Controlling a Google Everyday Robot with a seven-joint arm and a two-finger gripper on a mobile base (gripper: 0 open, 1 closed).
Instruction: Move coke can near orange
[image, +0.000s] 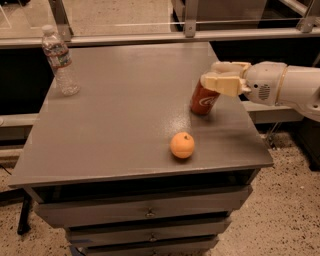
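Observation:
The red coke can (202, 100) stands tilted on the right part of the grey table (120, 125), its top leaning right under my gripper. My gripper (220, 80) reaches in from the right on a white arm and is opening around the can's upper end. The orange (182, 145) lies on the table in front of the can and a little to its left, about a can's height away. The can's silver top is hidden by the fingers.
A clear plastic water bottle (59, 61) stands at the table's back left corner. A metal rail (165, 36) runs behind the table. Drawers (150, 212) sit under the tabletop. The table's right edge lies close under my arm.

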